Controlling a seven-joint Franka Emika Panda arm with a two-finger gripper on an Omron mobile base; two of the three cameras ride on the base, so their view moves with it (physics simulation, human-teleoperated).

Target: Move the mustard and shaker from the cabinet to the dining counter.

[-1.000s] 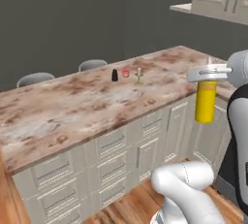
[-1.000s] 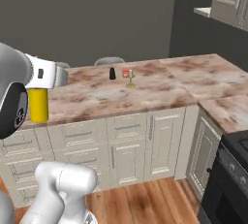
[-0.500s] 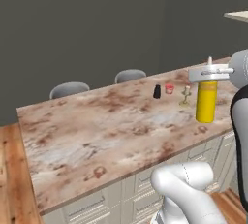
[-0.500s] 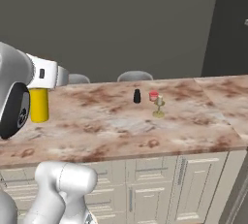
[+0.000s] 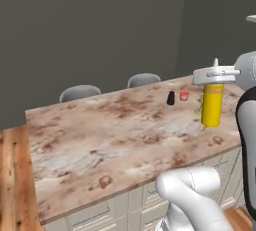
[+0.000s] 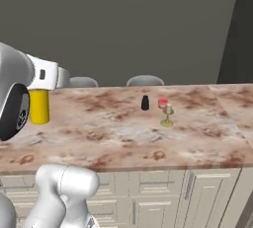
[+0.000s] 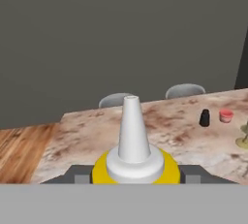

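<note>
mustard [image 5: 212, 106] is held upright in the gripper [image 5: 214, 75], whose jaws are clamped on the bottle's shoulder just below the white nozzle, as seen from above in the hand view [image 7: 134, 156]. the bottle hangs close to the robot, apparently a little short of the table's near edge rather than over the marbled top, though the gap cannot be judged for certain. farther back on the table the shaker [image 5: 171, 98] is already standing, with a small red cup [image 5: 184, 95] just beside it and a beige goblet-like piece [image 6: 168, 115] near both. two grey chair backs [image 5: 80, 92] are seen behind the far edge. the step in hand is judged to be the carrying of the mustard to its place on the table; next, the bottle would need to be brought forward over the table, then lowered straight down until its base is seated, and the jaws spread only then, so that it is not tipped
</note>
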